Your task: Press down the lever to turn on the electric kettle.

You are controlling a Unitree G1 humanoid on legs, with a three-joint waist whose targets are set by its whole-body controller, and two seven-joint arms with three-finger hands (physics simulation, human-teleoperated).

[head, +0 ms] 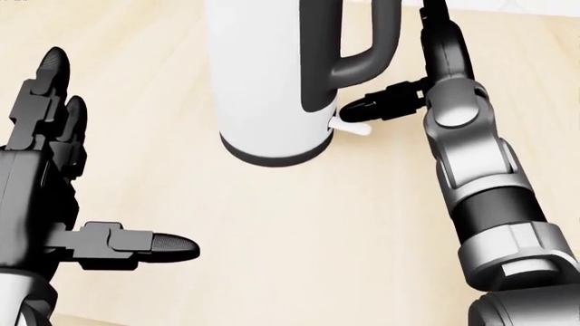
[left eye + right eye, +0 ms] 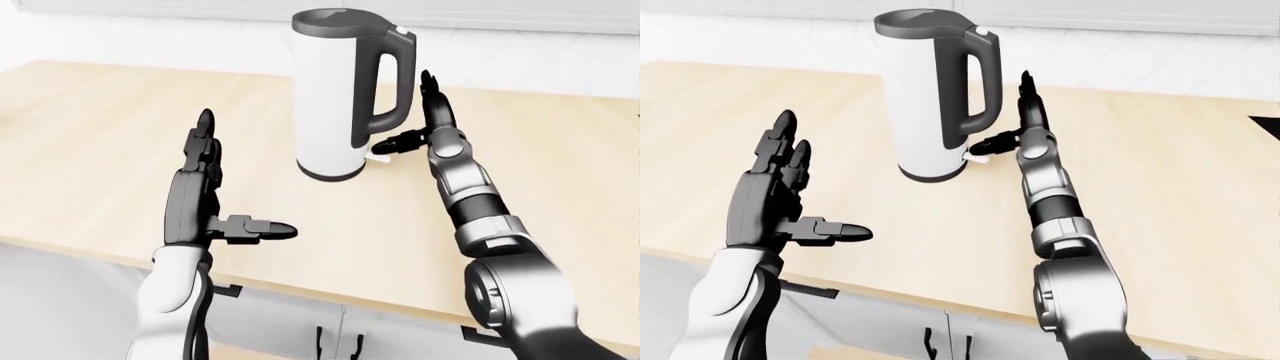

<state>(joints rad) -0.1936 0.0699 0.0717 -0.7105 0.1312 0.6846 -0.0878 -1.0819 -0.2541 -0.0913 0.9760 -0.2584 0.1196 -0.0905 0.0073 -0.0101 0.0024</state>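
A: Where is the kettle point(image 1: 272, 75)?
B: Upright on the tabletop point(image 1: 272, 231), just left of the right hand point(image 1: 426, 88).
A: And the lever point(image 1: 351, 128)?
B: White, at the kettle's base; the right thumb tip lies right above it.
A: The left hand point(image 1: 45, 176)?
B: Spread wide, well apart from the kettle.

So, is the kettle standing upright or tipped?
Upright. The electric kettle stands with its round base flat on the wooden counter, walls vertical, dark lid on top.
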